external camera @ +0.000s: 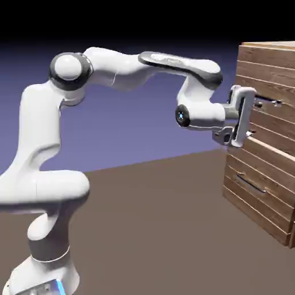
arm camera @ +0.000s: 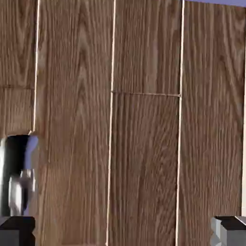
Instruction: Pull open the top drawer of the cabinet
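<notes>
Straight ahead of my gripper (external camera: 257, 118) stands the cabinet (external camera: 271, 69), its brown planks filling nearly all of my hand view. My fingers are spread wide, with nothing between them. One fingertip (arm camera: 17, 229) sits at the lower left corner of the hand view and the other at the lower right, and bare wood grain shows across the whole gap between them.

From the side, my hand is level and points into the cabinet's front, close against the top drawer (external camera: 266, 112). One finger is above and one below, and the drawer's thin silver handle (external camera: 269, 102) is beside the upper finger. I cannot tell whether either finger touches it. In my hand view a pale, shiny patch (arm camera: 19, 173) shows at the left edge, just above my left fingertip, on a dark shape in front of the wood; it may be part of that handle, but I cannot say for sure.

Below my hand the lower drawer (external camera: 256, 187) shows its own thin handle (external camera: 250, 183), well clear of my fingers. The top drawer's front sits further back than the drawer front below it. Under my arm is the brown floor (external camera: 155, 224).
</notes>
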Controlling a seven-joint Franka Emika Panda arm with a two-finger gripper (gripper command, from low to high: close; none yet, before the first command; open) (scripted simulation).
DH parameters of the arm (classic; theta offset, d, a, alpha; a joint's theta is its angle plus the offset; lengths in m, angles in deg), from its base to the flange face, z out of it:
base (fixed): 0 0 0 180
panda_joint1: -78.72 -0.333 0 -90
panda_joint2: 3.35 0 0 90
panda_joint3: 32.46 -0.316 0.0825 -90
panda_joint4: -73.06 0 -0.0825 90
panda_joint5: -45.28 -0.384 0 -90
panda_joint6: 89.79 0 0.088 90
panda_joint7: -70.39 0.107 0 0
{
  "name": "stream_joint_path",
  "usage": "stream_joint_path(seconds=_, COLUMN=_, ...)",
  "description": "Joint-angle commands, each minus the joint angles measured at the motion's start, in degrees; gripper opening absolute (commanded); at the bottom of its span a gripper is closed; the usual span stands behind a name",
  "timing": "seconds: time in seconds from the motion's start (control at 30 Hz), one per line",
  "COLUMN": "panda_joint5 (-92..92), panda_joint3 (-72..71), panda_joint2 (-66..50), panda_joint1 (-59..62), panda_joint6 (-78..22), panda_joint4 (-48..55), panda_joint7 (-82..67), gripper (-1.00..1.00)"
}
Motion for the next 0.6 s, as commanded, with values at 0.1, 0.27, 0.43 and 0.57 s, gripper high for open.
stream_joint_path(seconds=0.1, panda_joint5=-1.5, panda_joint3=-1.8, panda_joint2=-2.3, panda_joint1=3.1, panda_joint6=0.5, panda_joint4=4.3, panda_joint7=1.4, gripper=0.0)
stream_joint_path(seconds=0.27, panda_joint5=0.1, panda_joint3=-8.7, panda_joint2=-5.3, panda_joint1=12.6, panda_joint6=2.0, panda_joint4=12.4, panda_joint7=5.5, gripper=0.0)
stream_joint_path(seconds=0.43, panda_joint5=-0.9, panda_joint3=-4.2, panda_joint2=-3.5, panda_joint1=6.3, panda_joint6=0.7, panda_joint4=6.7, panda_joint7=3.2, gripper=-1.0)
stream_joint_path(seconds=0.57, panda_joint5=-1.6, panda_joint3=2.3, panda_joint2=-1.9, panda_joint1=-2.0, panda_joint6=-0.7, panda_joint4=0.0, panda_joint7=1.0, gripper=-1.0)
